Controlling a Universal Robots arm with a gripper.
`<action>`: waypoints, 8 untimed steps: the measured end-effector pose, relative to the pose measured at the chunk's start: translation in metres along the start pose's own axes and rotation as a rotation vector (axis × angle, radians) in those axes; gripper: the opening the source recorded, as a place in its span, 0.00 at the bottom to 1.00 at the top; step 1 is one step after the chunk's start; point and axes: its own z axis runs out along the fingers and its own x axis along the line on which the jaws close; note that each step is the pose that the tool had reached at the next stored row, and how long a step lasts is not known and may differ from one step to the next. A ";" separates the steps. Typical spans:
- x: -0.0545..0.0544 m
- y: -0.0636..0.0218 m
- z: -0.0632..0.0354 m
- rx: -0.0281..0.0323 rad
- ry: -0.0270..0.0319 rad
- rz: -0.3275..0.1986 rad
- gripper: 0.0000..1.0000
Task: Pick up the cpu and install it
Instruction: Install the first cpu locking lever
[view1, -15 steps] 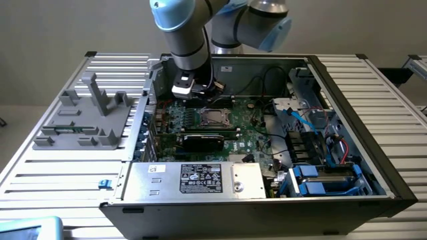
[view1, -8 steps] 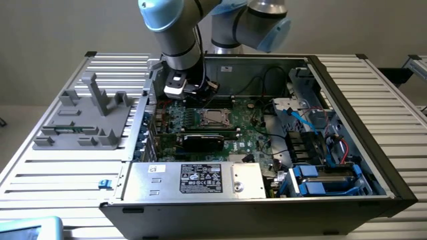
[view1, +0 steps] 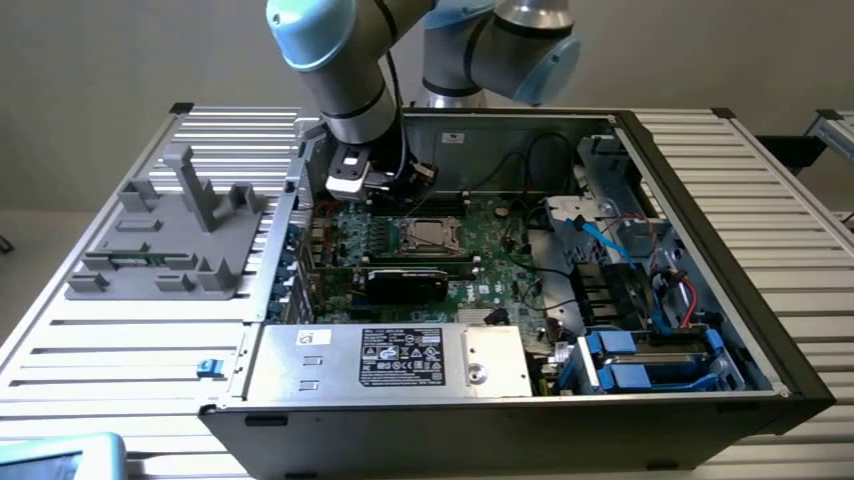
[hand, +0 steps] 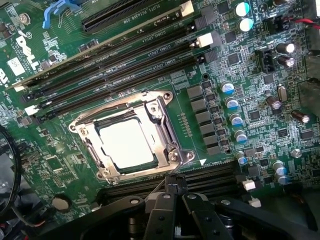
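Observation:
The cpu (hand: 125, 145) is a flat square chip with a pale shiny top. It lies flat inside the socket's metal frame (hand: 167, 132) on the green motherboard (hand: 200, 65). In the exterior view the cpu (view1: 430, 235) shows as a small bright square in the middle of the board. My gripper (hand: 175, 186) hovers beside the socket, its black fingers (hand: 161, 210) pressed together with nothing between them. In the exterior view the gripper (view1: 383, 200) hangs just above the board, toward that view's left of the socket.
Black memory slots (hand: 115, 60) run along one side of the socket, and more lie under the gripper. Capacitors (hand: 235, 120) stand on the other side. A black card (view1: 404, 282), the power supply (view1: 400, 358), drive bays (view1: 627, 350) and the case walls (view1: 694, 200) surround the board. A grey fixture (view1: 167, 240) sits outside.

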 end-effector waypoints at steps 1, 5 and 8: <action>0.000 0.0003 0.0008 0.0014 0.0003 0.000 0.11; -0.001 0.0004 0.0031 0.0052 -0.0007 0.002 0.11; -0.001 -0.0002 0.0041 0.0068 -0.0011 0.002 0.11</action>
